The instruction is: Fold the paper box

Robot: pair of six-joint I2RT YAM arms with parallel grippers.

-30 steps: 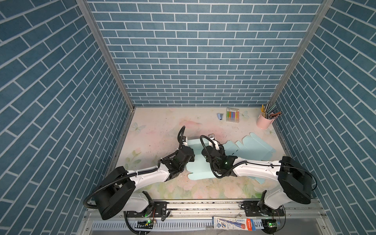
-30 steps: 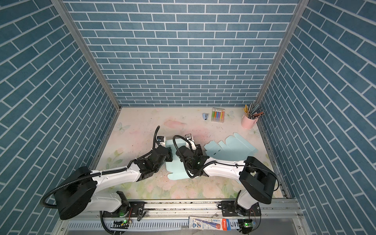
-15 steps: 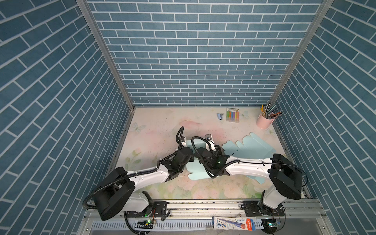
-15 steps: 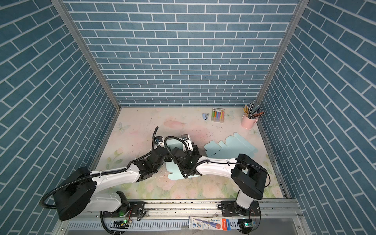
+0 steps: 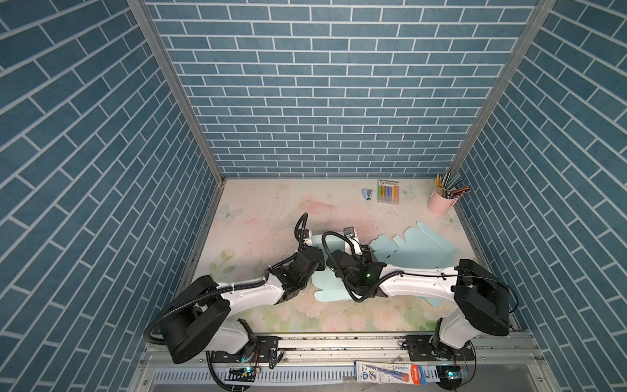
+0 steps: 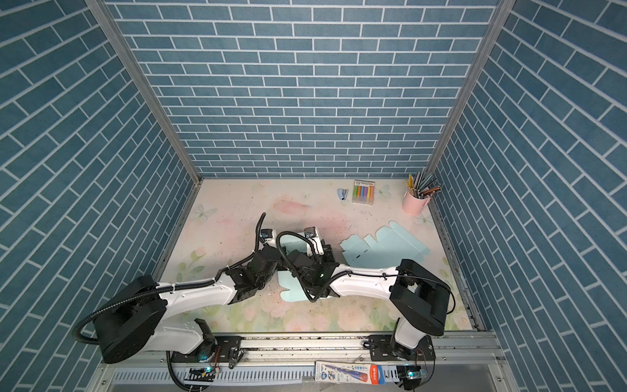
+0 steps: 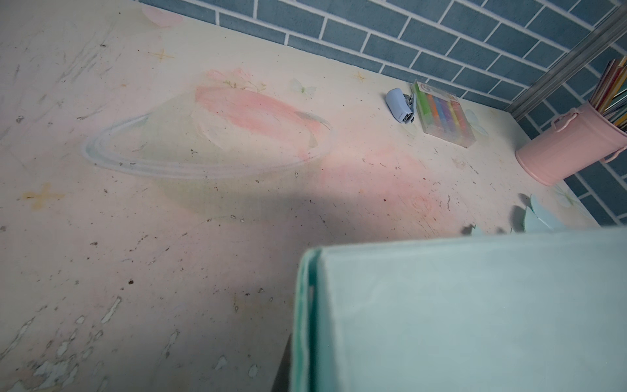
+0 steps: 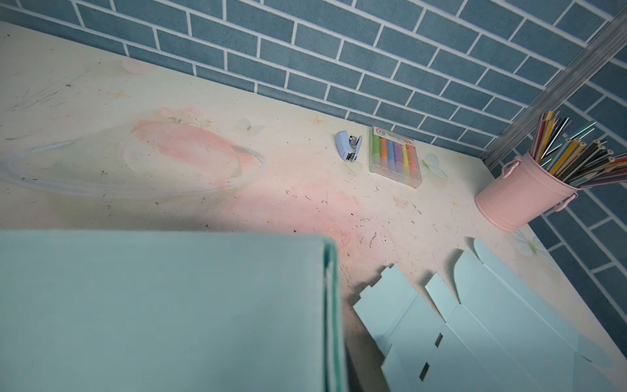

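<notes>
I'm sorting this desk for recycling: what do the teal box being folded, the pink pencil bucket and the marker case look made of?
The paper box: thin matte card, likely; crisp creases and a doubled folded edge. The pink bucket: probably painted metal; rolled rim, small side handles, faint sheen. The marker case: clear glossy plastic; the markers show through.

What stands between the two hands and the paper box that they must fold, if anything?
Nothing visible does. The left hand and the right hand are both at the paper box. The spare flat sheet, stapler, marker pack and pencil cup lie apart, to the right and behind.
</notes>
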